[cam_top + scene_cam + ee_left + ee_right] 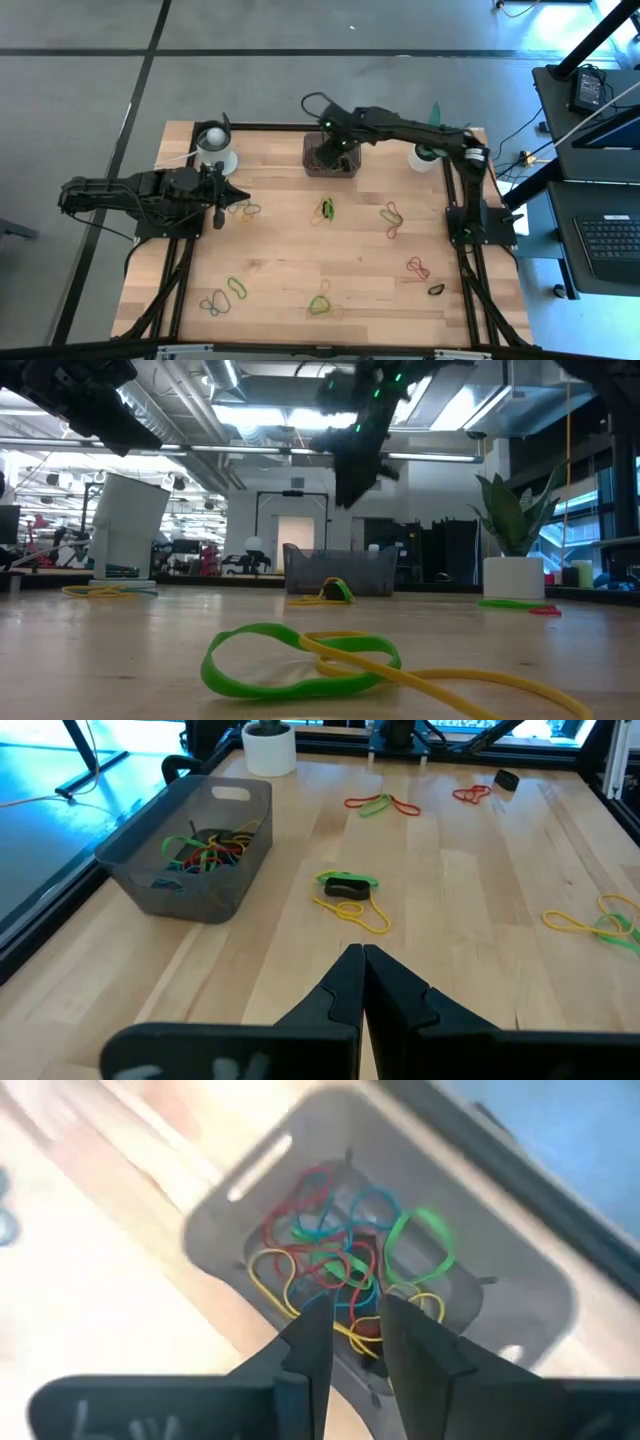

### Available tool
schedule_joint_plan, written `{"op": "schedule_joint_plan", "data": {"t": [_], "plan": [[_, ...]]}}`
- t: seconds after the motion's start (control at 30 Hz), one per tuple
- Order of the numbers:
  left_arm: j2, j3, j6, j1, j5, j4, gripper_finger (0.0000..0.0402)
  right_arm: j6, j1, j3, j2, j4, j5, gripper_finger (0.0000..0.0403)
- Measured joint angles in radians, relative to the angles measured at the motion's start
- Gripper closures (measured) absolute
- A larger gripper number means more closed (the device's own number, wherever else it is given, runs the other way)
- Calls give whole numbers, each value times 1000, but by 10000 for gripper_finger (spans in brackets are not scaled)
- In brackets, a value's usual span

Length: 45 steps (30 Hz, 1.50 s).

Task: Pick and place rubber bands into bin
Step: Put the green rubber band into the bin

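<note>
My right pincer (355,1325) hangs directly above the bin (520,1295), fingers parted and gripping nothing. Inside the grey, translucent-walled bin lies a tangle of red, yellow, blue and green rubber bands (345,1265). More bands lie scattered across the wooden surface (280,250). My left pincer (362,960), closed, waits near the surface's left edge.

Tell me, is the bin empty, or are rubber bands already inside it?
Not empty. The bin holds a tangle of rubber bands in red, green, yellow and blue.
</note>
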Motion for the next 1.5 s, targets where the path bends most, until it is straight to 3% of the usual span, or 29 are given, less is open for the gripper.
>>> {"op": "schedule_joint_plan", "data": {"t": [0.17,0.3,0.43,0.63,0.9,1.03,1.1,1.23,1.5], "plan": [[0,0,62,0,8,-9,398,-78,50,-3,-111,-33,2,321],[1,0,70,0,5,-4,398,-127,106,-57,-220,-22,-6,356],[2,0,34,0,3,9,398,-138,164,-209,-361,32,-3,395],[54,29,-4,-1,-24,38,398,-102,251,-561,-628,224,-9,387],[346,203,4,-57,-58,29,398,-82,309,-964,-927,364,-8,398],[509,334,-13,-111,-104,-69,398,-104,312,-1101,-1008,396,-133,396],[579,401,-59,-139,-131,-151,398,-104,312,-1142,-1022,386,-189,399],[702,518,-180,-205,-143,-281,398,-81,312,-1204,-1027,436,-194,399],[919,700,-307,-405,-106,-428,398,-190,319,-1263,-1027,580,-197,401]]}}
